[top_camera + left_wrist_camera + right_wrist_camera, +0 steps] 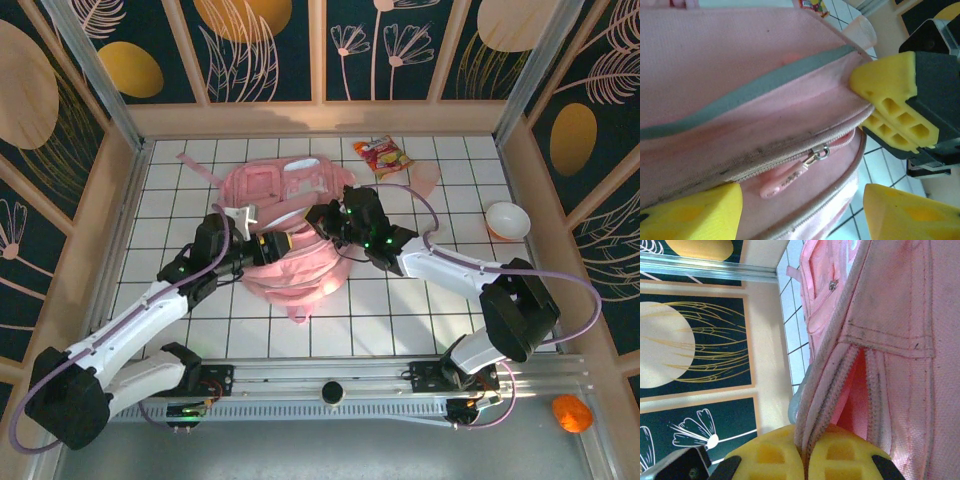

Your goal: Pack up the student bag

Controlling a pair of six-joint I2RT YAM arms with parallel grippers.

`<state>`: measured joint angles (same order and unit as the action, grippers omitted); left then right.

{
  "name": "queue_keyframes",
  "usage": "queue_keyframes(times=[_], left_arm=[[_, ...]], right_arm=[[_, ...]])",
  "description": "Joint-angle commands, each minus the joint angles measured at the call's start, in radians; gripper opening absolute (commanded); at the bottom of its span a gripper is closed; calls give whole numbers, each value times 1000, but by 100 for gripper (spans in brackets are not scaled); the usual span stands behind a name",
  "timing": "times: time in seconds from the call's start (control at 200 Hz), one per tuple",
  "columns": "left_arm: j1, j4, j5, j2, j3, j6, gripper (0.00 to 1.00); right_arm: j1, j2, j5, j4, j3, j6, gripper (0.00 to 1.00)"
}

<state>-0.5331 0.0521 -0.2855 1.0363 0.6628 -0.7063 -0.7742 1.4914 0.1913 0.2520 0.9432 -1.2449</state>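
Pink bag (290, 240) lies mid-frame on the tiled surface (180, 190) in the top view. Right tool (805, 460) is pinching the bag's zip edge, its yellow pads pressed together on the fabric. Left tool (800, 215) is spread wide over the bag, with the zip pull (817, 155) at frame centre. Snack packet (383, 156) sits upper centre, print too small to read. White bowl (507, 220) is at right, well apart.

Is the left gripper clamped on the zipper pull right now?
No: the fingers of the left gripper stand apart, and the zipper pull of the student bag lies free between them.
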Motion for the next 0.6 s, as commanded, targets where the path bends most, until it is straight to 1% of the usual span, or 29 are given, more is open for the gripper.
queue_keyframes(times=[0.0,0.16,0.275,0.4,0.48,0.535,0.596], left_arm=[[-2,-65,45,34,38,78,65],[-9,-78,-33,85,51,108,61],[-22,-92,-98,86,52,131,57],[-43,-126,-141,88,45,132,53],[-47,-122,-126,98,50,130,49],[-48,-116,-88,100,48,130,46],[-48,-110,-40,103,45,124,45]], right_arm=[[-17,-4,17,135,58,4,0],[-19,-4,19,143,61,7,0],[-19,1,19,150,60,8,0],[-20,10,25,175,61,7,0],[-21,14,28,184,61,5,0],[-22,14,27,183,64,7,0],[-22,13,28,181,64,9,0]])
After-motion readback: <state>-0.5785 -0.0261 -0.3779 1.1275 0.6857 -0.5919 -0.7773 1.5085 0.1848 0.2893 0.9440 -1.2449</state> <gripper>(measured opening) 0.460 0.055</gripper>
